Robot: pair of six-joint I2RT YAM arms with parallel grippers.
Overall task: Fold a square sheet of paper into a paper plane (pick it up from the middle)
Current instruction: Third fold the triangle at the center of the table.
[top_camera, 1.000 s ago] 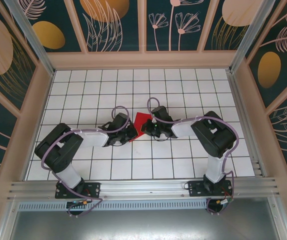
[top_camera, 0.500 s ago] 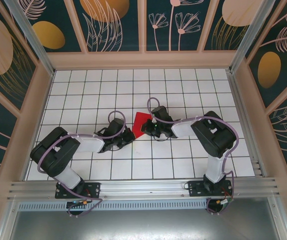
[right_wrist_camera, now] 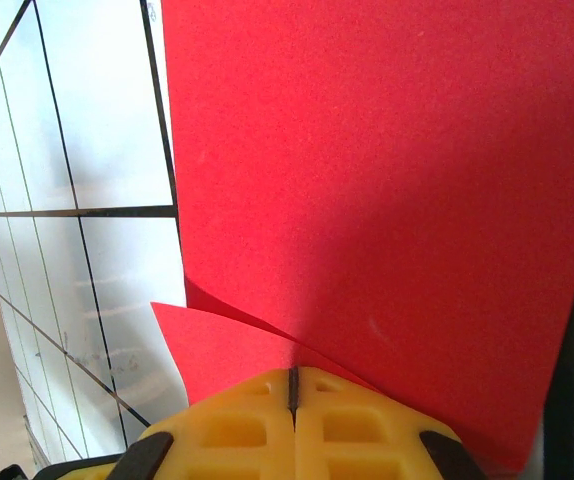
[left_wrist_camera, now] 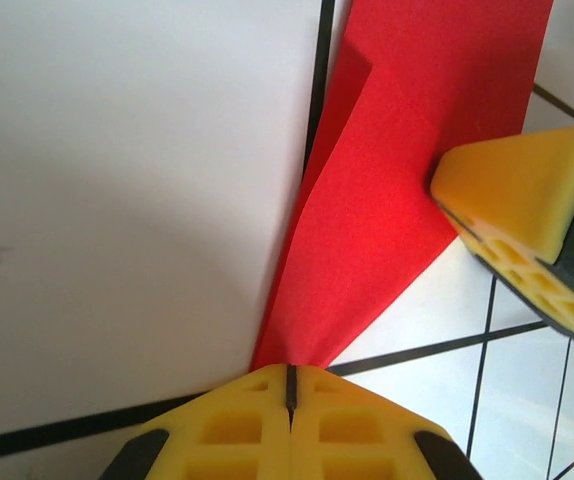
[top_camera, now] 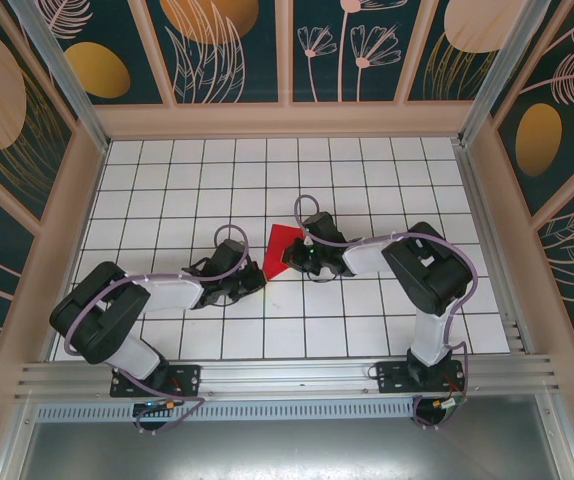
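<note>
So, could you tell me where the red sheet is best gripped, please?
Probably its narrow near tip, approached from the left: the square sheet of paper tapers to a raised point there, where the shut jaws of the left gripper pinch it.

White-shelled, black-jointed left arm [top_camera: 172, 291] and right arm [top_camera: 367, 258] trail lilac cables [top_camera: 472, 272]; blocky yellow fingers [left_wrist_camera: 217, 435] bear moulded recesses.

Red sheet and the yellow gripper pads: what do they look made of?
Red sheet: thin paper, matte; it holds a crisp fold and shows no glare. Left gripper pads: yellow, probably soft foam or rubber, matte; moulded square cells show, but looks alone cannot settle which.
</note>
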